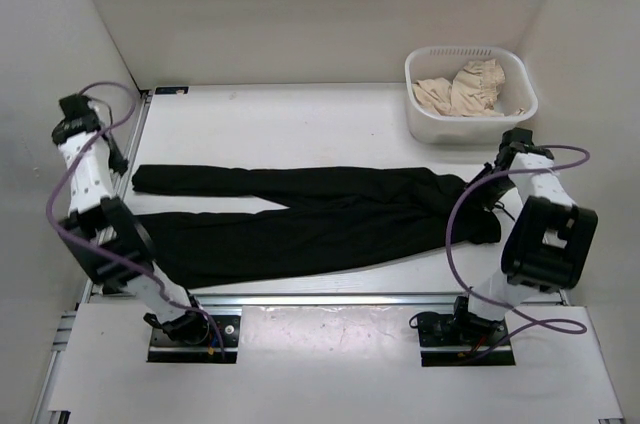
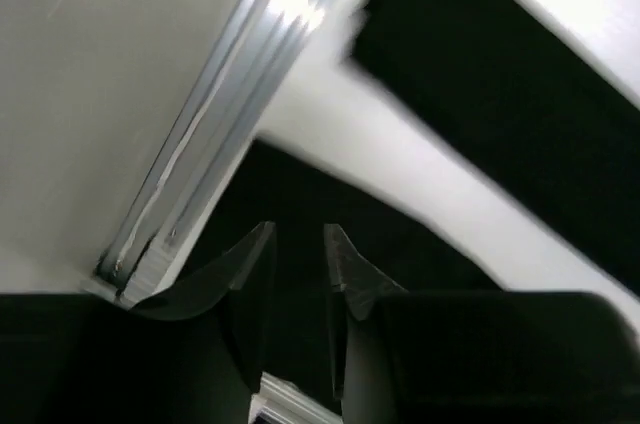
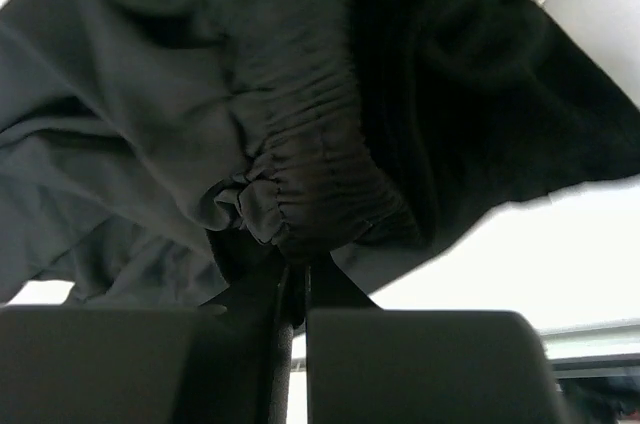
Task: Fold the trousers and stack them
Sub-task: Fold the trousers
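Trousers (image 1: 300, 224) waistband hides right tool (image 3: 297, 266) tips, pinching it; left tool (image 2: 299, 236) slightly spread.

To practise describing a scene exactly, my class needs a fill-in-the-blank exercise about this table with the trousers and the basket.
1. The trousers spread on the table are ___ in colour.
2. The white basket holds a beige cloth and stands at the table's far ___ corner.
3. The right arm's fingers pinch the trousers at the ___ end.
Missing words: black; right; waist.
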{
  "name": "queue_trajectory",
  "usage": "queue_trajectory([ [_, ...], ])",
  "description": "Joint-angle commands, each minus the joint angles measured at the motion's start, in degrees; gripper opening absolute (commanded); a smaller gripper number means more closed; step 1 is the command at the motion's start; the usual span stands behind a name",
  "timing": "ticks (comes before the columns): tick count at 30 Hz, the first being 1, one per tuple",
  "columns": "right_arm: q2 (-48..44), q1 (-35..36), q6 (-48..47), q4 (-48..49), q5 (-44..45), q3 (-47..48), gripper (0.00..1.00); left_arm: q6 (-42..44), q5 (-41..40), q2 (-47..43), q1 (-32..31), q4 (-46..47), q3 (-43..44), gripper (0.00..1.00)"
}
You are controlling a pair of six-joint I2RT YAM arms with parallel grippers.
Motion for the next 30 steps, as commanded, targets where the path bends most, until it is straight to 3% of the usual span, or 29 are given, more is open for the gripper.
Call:
queue_trajectory([
  [1,3.66,-0.15,-0.73,4.55,-3.70,2.86,0.00,-0.10,6.05,8.25,-4.09,3.09,10.56,0.40],
  [5,4.80,-0.15,-2.48,4.02,-2.13,5.06,0.00,-0.10,0.87,22.56,-6.82,0.21,20.33,0.50],
  [12,5.95,-0.15,-4.68,1.03,0.86,8.23,0.00,-0.10,-4.49,32.17,-8.05,2.12,22.89,0.68],
  [23,8.59,-0.15,-6.96,-2.75,4.12,13.06,0.00,-0.10,-7.31,37.55,-8.05,5.38,26.58,0.78],
  [30,11.66,-2.96,-11.27,-6.43,2.98,17.19,0.00,-0.10,-3.45,39.48,-7.44,5.38,31.24,0.84],
])
